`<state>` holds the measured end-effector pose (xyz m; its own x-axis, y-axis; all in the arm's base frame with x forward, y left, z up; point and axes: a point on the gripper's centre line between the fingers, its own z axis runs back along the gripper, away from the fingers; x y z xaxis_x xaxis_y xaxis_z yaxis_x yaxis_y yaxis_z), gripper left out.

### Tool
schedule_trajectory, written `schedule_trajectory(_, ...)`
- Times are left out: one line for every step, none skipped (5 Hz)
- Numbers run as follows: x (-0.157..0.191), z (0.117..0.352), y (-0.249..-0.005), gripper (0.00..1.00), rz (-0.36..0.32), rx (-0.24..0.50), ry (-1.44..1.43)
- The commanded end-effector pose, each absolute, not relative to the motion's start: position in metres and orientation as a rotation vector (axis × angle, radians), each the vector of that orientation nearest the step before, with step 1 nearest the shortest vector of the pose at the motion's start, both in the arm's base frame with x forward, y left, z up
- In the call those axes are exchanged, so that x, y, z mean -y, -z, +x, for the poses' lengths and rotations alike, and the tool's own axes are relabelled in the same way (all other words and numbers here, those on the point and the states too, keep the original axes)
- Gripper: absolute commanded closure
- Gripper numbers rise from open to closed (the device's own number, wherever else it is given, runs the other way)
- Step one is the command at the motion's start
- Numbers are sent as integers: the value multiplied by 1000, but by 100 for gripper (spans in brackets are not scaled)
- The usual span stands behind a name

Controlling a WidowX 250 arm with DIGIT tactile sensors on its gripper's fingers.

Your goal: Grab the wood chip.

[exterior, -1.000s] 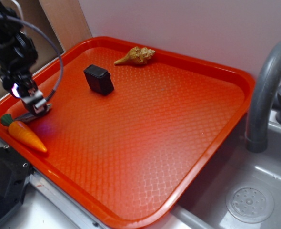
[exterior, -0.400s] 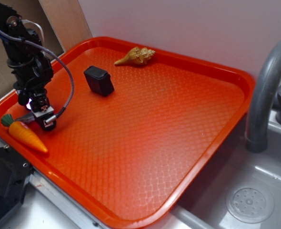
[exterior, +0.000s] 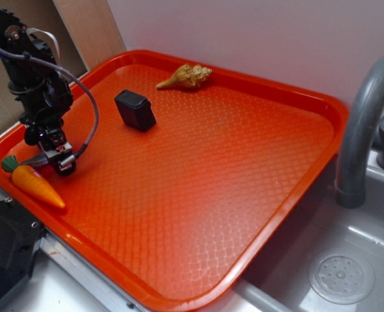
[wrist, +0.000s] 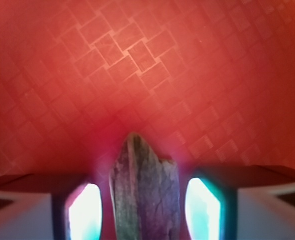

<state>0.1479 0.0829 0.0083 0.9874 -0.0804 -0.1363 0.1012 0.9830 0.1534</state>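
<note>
The wood chip point(wrist: 145, 190) is a grey-brown sliver with a pointed tip, lying on the orange tray point(exterior: 198, 188). In the wrist view it runs up between my two fingers, whose bright pads point(wrist: 85, 212) stand on either side with a thin strip of tray showing on each side. My gripper point(wrist: 145, 205) is open and straddles the chip. In the exterior view the gripper point(exterior: 60, 160) is down at the tray's left edge, and the chip's end point(exterior: 33, 160) sticks out to its left.
An orange toy carrot point(exterior: 36, 184) lies just in front of the gripper by the tray rim. A black block point(exterior: 135, 108) and a tan seashell point(exterior: 185, 76) sit further back. A grey faucet point(exterior: 364, 123) and sink drain point(exterior: 341, 278) are on the right.
The arm has dropped lower over the tray's left edge, bringing the gripper down over the wood chip. Since 0.4 s ago it has barely moved.
</note>
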Motion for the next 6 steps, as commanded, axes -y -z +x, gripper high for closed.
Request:
schedule_trajectory(-83, 129, -3, 100, 172, -144, 54)
schedule_trajectory(-85, 133, -13, 100, 176, -124, 39)
schedule_trajectory(-88, 137, -24, 100, 248, -95, -5)
schedule_trajectory(-90, 144, -40, 100, 201, -62, -1)
schedule_trajectory(-91, 153, -59, 100, 192, -20, -17)
schedule_trajectory(-93, 159, -70, 100, 198, 11, -34)
